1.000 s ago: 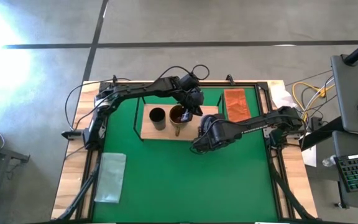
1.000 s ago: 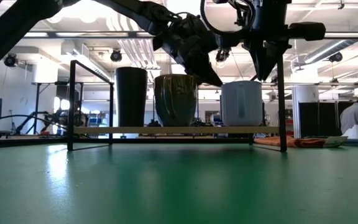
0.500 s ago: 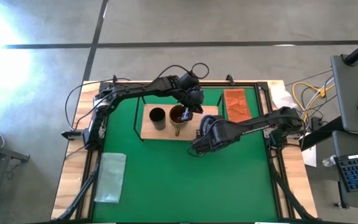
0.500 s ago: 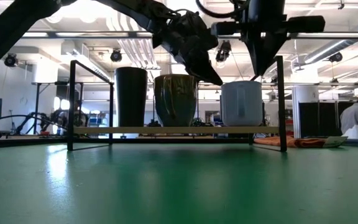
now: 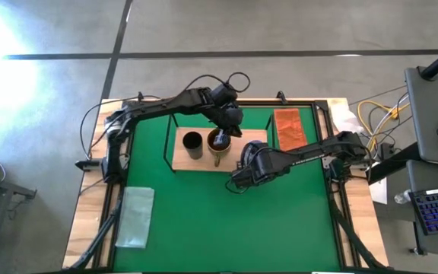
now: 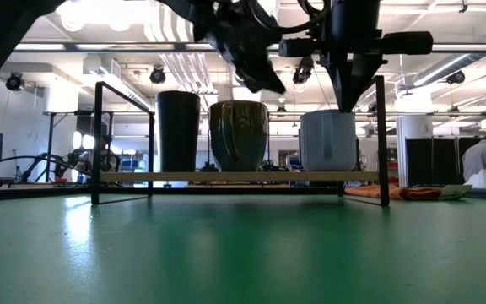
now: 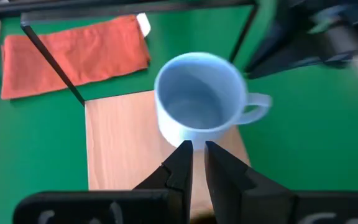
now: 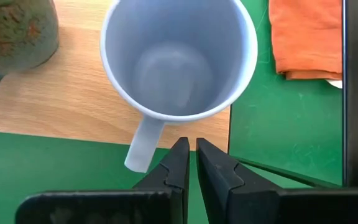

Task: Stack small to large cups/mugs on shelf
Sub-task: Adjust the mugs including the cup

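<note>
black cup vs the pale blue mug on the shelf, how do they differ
The black cup is dark, tall, narrow and handleless; the pale blue mug is light, shorter, wider and has a handle. The black cup stands at one end of the shelf, the pale blue mug at the other, with the brown mug between them. Both stand upright on the shelf, and neither is gripped.

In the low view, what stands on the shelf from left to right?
Black cup → brown-gold mug → pale blue-grey mug, all upright on the shelf. Past the shelf's right end lies the orange cloth.
</note>
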Motion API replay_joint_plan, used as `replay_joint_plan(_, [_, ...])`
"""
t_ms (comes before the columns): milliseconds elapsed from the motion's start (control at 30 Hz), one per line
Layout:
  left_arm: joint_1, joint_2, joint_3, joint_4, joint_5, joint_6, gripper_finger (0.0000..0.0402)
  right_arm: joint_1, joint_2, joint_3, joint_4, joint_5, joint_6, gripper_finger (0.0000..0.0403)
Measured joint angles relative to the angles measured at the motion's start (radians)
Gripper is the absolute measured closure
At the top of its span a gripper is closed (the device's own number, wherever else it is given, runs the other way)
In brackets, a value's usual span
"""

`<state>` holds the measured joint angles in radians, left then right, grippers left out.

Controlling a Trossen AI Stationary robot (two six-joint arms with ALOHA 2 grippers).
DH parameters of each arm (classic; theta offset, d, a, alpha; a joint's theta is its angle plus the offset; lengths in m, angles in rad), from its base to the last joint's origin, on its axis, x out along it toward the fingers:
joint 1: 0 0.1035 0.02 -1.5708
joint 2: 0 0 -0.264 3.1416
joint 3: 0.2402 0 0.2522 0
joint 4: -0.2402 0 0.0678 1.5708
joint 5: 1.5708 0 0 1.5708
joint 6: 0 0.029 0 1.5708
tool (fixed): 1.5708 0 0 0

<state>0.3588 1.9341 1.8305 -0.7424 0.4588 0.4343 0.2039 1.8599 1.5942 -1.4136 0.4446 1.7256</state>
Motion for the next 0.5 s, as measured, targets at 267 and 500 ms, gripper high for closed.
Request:
replay_joint_plan(267, [-0.016,-0.173,-0.003,-0.108,0.013,-0.007,0.0375,-0.008,0.002,-0.037,0.007,0.000,-0.002,0.0381])
replay_joint_plan(500, [-0.053,-0.290,-0.006,-0.107,0.004,-0.010,0.0375,-0.027,0.002,-0.054,0.026,0.027,-0.029,0.0381])
